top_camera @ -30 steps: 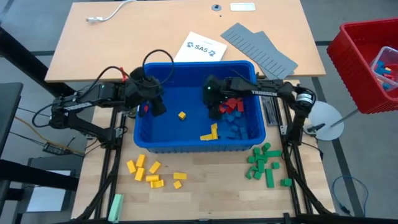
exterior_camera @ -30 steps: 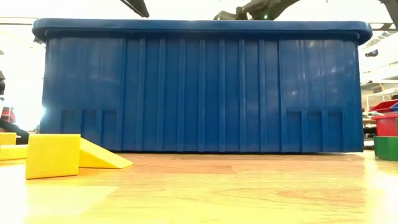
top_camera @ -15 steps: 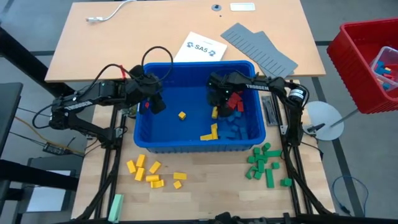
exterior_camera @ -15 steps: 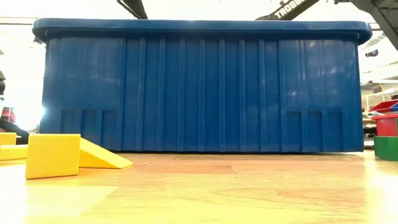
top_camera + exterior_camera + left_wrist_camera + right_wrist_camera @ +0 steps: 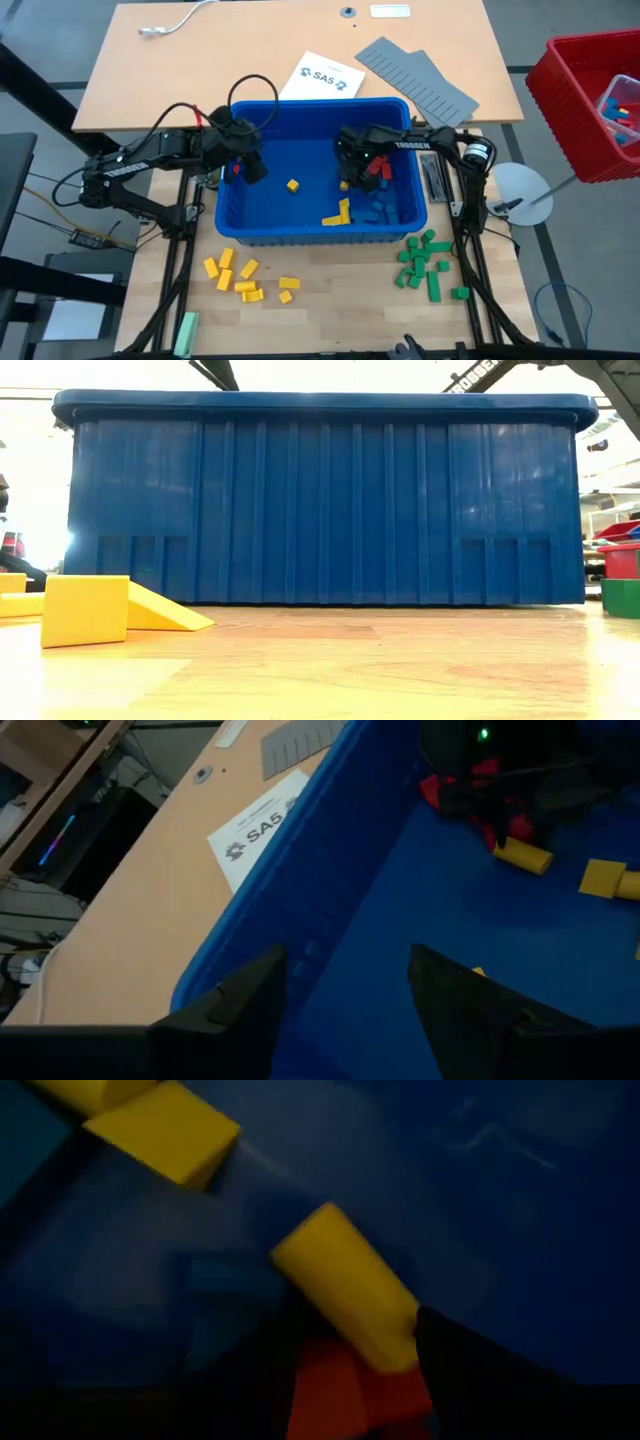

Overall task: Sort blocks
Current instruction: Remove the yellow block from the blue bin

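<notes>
Sorting is partway: your right gripper (image 5: 352,176) is closing on a yellow block (image 5: 350,1295) inside the blue bin (image 5: 232,225), red and blue blocks (image 5: 378,190) unsorted just beside it, left gripper (image 5: 248,168) released.

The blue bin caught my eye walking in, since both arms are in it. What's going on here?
The robot is sorting blocks by colour. The right gripper is down inside the blue bin, at a yellow block beside the red blocks. The left gripper hangs open over the bin's other end, empty. Sorted yellow blocks and green blocks lie on the table in front.
</notes>
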Robot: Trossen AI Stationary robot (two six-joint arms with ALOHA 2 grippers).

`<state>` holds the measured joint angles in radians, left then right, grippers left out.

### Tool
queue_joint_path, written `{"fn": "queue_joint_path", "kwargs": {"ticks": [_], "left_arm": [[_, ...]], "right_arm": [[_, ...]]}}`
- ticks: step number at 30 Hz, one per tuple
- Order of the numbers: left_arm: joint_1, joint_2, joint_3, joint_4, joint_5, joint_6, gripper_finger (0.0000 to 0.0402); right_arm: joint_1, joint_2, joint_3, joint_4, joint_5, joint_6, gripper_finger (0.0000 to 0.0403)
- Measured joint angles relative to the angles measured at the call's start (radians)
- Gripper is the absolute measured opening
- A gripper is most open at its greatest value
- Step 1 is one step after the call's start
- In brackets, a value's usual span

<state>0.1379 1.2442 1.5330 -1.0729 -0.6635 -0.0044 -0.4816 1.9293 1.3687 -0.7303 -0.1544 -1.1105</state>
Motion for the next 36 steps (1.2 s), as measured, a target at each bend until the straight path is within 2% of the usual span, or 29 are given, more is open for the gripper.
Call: {"fn": "queue_joint_path", "kwargs": {"ticks": [6,13,19,24,32,36], "left_arm": [[0.0,0.0,0.0,0.0,0.027,0.0,0.0219],[0.0,0.0,0.0,0.0,0.033,-0.003,0.0219],[0.0,0.0,-0.001,0.004,0.033,-0.003,0.0219],[0.0,0.0,-0.001,0.005,0.033,-0.004,0.0219],[0.0,0.0,-0.001,0.006,0.03,0.003,0.0219],[0.0,0.0,-0.001,0.006,0.03,0.001,0.0219]], "right_arm": [[0.031,0.0,-0.084,0.119,-0.019,-0.039,0.0178],[0.04,-0.004,-0.174,0.304,0.011,-0.062,0.0166],[0.041,-0.004,-0.174,0.304,0.019,0.084,0.0111],[0.041,-0.024,-0.178,0.306,0.025,0.219,0.0111],[0.065,-0.23,-0.178,0.323,0.068,0.372,0.0111],[0.117,-0.37,-0.176,0.377,0.068,0.521,0.0111]]}}
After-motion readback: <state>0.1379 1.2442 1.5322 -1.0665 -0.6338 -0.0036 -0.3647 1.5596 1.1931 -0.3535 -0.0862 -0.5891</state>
